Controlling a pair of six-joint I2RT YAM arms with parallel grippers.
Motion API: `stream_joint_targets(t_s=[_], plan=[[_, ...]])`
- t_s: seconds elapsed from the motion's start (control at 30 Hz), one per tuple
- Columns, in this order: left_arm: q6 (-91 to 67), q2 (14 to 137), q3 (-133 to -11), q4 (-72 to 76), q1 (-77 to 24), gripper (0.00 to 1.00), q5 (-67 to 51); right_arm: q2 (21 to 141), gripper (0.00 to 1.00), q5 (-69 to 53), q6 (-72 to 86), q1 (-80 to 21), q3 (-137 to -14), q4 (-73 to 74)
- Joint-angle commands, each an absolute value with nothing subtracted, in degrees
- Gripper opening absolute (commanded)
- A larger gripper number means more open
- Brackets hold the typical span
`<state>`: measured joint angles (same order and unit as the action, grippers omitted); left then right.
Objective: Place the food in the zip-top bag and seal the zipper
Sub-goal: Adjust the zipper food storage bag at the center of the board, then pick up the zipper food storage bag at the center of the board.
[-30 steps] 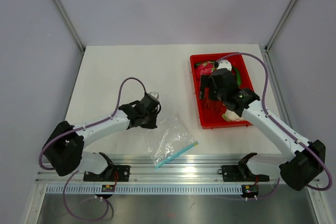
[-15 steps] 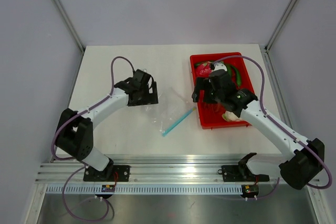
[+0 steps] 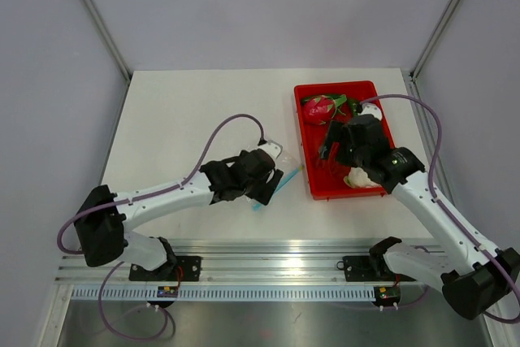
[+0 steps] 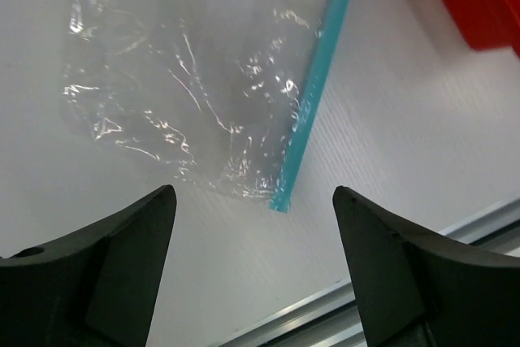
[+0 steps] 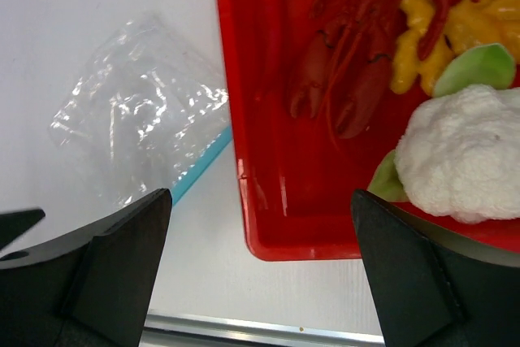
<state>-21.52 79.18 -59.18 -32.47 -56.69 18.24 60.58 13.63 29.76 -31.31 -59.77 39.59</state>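
White tabletop [image 3: 187, 111], biggest thing in view. Red tray [image 3: 337, 86] sits on its right half, long axis near-to-far.

Zip-top bag [image 4: 195, 71] lies flat on the tabletop just left of the tray, apart from it. It is clear and crinkly, and nothing shows inside. In the top view it is mostly hidden under the left arm's head.

Left pincer [image 4: 253, 201] is over the bag's near corner, fingers spread wide with nothing between them. Can't tell its height above the plastic. Right pincer [image 5: 260, 201] hangs over the middle of the tray's left side, fingers wide apart, holding nothing.

In the tray:
- White cauliflower [image 5: 463, 152] at the near end.
- Pink dragon fruit [image 3: 318, 108] at the far-left.
- Red lobster [image 5: 349, 71] along the left side, claws toward the near end.
- Yellow pieces [image 5: 422, 30] beside the lobster.

The food can be picked out across the views. The right arm covers the tray's middle and far-right. A green bit shows just right of the dragon fruit, but I can't tell what it is.

Zipper [image 4: 313, 103] is a thin light-blue strip on the bag edge facing the tray. In the top view its long axis is diagonal, near-left to far-right, with the far end pointing at the tray's left wall. Can't tell if it is sealed.

Small sticker [image 3: 169, 290] on the near rail, too small to read.
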Motion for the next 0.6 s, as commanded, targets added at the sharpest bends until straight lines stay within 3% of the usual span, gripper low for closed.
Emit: stream_joint_targets(t_s=[0.0,0.57], plan=[[-15.7,82.3,-57.8,-29.4,-58.4,0.81,13.3,58.2,0.99,9.3,31.9,-24.7,-58.5,40.7],[-17.4,99.4,-66.2,-28.0,-62.4,0.52,24.2,56.2,0.99,6.8,31.9,-20.3,-56.3,40.0]])
